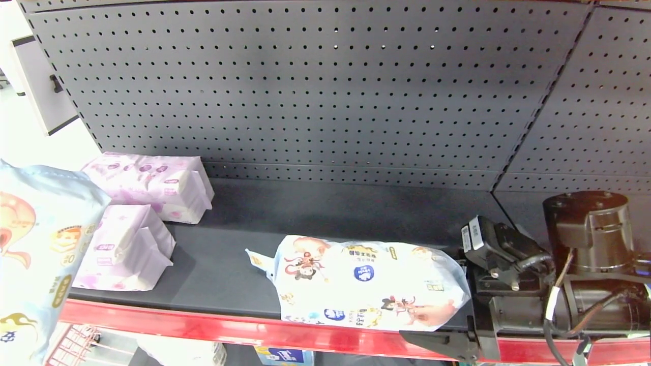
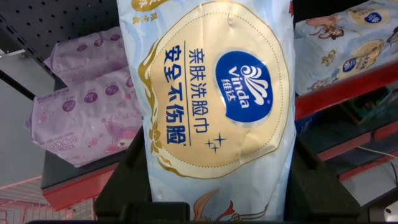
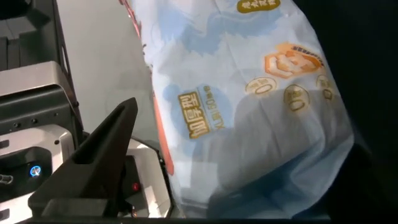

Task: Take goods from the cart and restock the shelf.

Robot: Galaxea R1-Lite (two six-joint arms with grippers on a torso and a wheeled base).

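1. Two printed soft packs in play, one at each hand; looks about midway through this stretch of restocking.
2. Already down: shelved pack (image 1: 366, 284), flat on the shelf (image 1: 315, 213), tapered end in the mouth of the right hand (image 1: 437, 300), long side along the red lip (image 1: 203, 325).
3. Right hand: spread wide around that end, near finger (image 3: 93, 168) clear of the wrapper with a gap between; reads as no grip at all. Far finger hidden behind the pack.
4. Left to do: held pack (image 2: 217, 93), upright in the left hand (image 2: 217, 180), clamped between both dark fingers low on its body, off the shelf and not yet placed. Cannot tell how much more waits in the cart.
5. Beyond the left hand: two purple packs (image 1: 147, 183), one behind the other on the shelf, touching or very nearly. Between those and the right hand's pack, bare deck; probably room enough for the held one.
6. Printed packs: thin glossy film, pale blue and cream with cartoon figures, creased along the body and gathered at the sealed ends; oblong, pillowy, likely to dent and slip a little under a squeeze.
7. Purple packs: blockier, squarer corners, folded gusset ends, same soft film.
8. Shelf: flat dark matt sheet metal, hard and smooth; behind it, well past both hands, grey perforated pegboard (image 1: 305, 91); front lip glossy red.
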